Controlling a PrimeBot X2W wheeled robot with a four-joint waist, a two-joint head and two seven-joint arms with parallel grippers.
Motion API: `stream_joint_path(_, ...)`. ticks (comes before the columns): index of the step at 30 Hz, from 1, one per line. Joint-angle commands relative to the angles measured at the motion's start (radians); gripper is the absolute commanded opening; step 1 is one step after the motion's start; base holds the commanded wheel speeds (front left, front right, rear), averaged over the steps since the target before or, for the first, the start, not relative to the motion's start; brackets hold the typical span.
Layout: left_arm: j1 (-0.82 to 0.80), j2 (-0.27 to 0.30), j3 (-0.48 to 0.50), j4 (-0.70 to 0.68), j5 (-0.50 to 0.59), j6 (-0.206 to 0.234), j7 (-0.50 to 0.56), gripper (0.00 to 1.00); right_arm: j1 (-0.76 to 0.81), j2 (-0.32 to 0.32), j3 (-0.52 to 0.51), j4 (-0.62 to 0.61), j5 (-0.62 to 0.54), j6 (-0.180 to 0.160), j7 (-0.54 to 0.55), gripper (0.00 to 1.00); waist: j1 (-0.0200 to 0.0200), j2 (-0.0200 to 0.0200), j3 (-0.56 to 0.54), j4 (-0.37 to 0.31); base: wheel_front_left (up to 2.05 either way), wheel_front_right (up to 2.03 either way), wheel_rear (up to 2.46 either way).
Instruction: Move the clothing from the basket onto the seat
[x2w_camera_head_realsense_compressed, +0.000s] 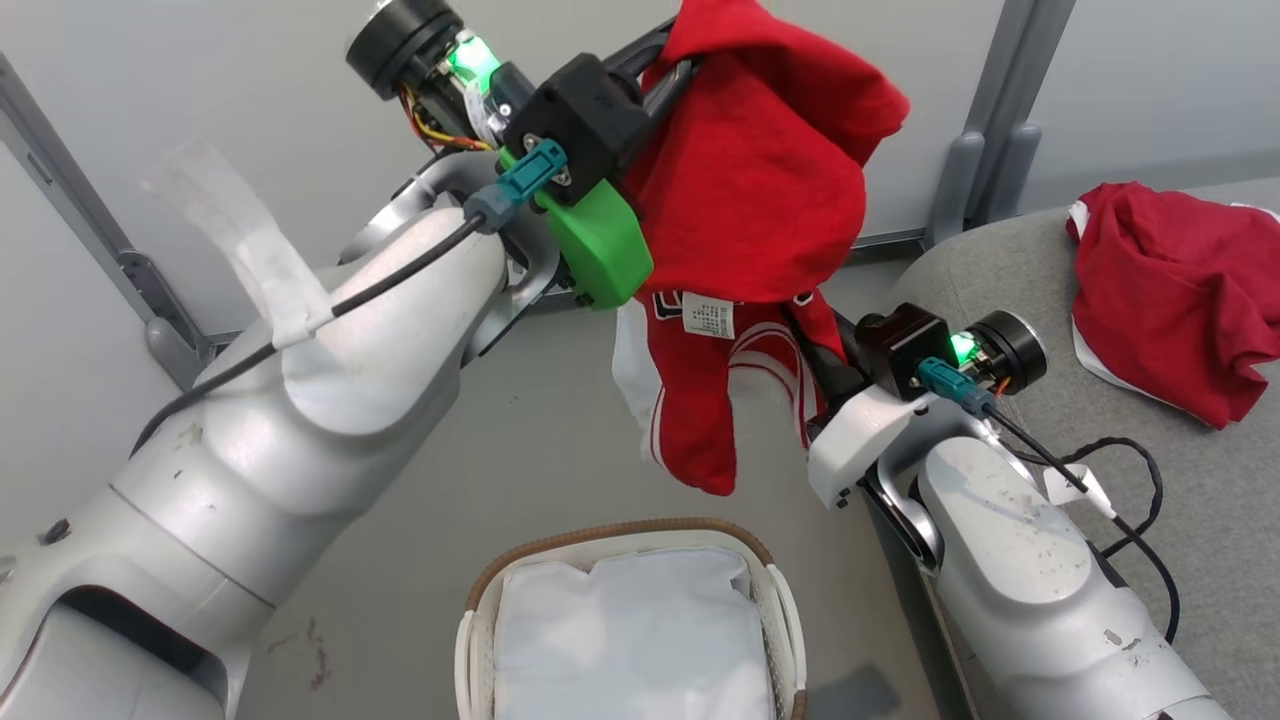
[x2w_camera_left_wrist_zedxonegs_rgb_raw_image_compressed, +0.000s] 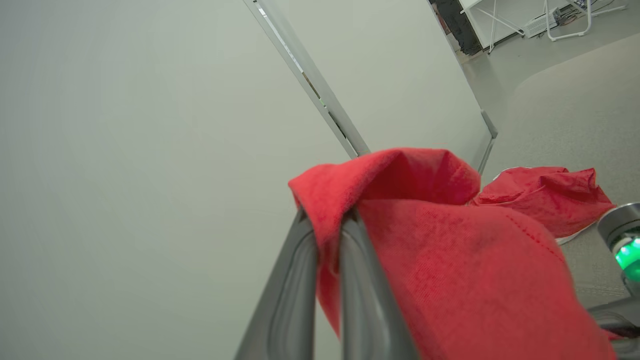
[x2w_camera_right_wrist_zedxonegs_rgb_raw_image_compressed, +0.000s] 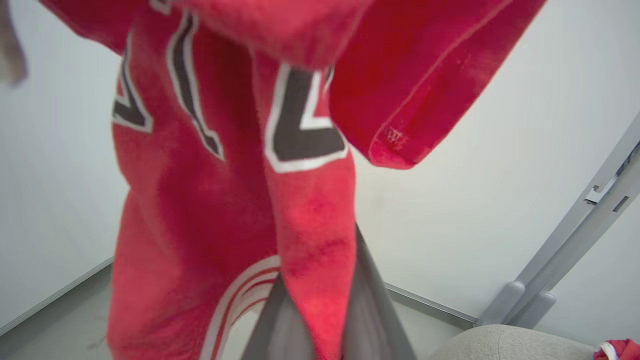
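Head view looks steeply down; both close wrist views share the clothing (x2w_camera_head_realsense_compressed: 760, 180) with it.

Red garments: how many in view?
2. Held garment hangs aloft, pinched by left gripper and right gripper; second garment lies crumpled on the seat. The basket liner may hide more.
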Motion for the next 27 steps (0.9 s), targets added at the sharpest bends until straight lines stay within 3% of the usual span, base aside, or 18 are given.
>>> stream_joint_path(1,0.039,0.014,-0.003,0.008,-0.017,0.003,-0.006,0.0,0.0,-0.004,-0.005,-0.003,0.01,-0.001,0.0,0.0,0.0001,0.0,0.0,-0.001,0.0,0.0,0.0)
stream_joint_path(8,0.142,0.036,0.015,0.023,-0.067,0.026,-0.022,0.0,0.023,-0.003,-0.027,-0.029,0.011,-0.001,0.0,0.0,0.0001,0.0,-0.002,-0.016,0.0,0.0,0.0)
stream_joint_path(9,0.159,0.036,0.02,0.023,-0.074,0.031,-0.027,0.07,0.025,-0.003,-0.033,-0.033,0.009,-0.001,0.0,0.0,0.0001,0.0,-0.003,-0.017,0.0,0.0,0.0)
stream_joint_path(10,0.183,0.036,0.028,0.024,-0.089,0.037,-0.034,0.45,0.027,-0.003,-0.041,-0.039,0.006,-0.001,0.0,0.0,0.0001,0.0,-0.003,-0.02,0.0,0.0,0.0)
stream_joint_path(11,0.204,0.036,0.034,0.027,-0.097,0.043,-0.039,0.66,0.028,-0.003,-0.048,-0.045,0.002,-0.001,0.0,0.0,0.0001,0.0,-0.003,-0.021,0.0,0.0,0.0)
stream_joint_path(12,0.23,0.036,0.041,0.03,-0.105,0.049,-0.043,1.0,0.028,-0.004,-0.057,-0.052,-0.002,-0.001,0.0,0.0,0.0001,0.0,-0.002,-0.024,0.0,0.0,0.0)
stream_joint_path(19,0.411,0.016,0.105,0.027,-0.152,0.084,-0.057,1.0,0.038,-0.003,-0.109,-0.11,-0.026,-0.001,0.0,0.0,0.0001,0.0,-0.001,-0.034,0.0,0.0,0.0)
stream_joint_path(27,0.636,0.003,0.211,-0.033,-0.083,0.088,-0.058,1.0,0.053,-0.004,-0.15,-0.177,-0.042,-0.001,0.0,0.0,0.0001,0.0,0.007,-0.041,0.0,0.0,0.0)
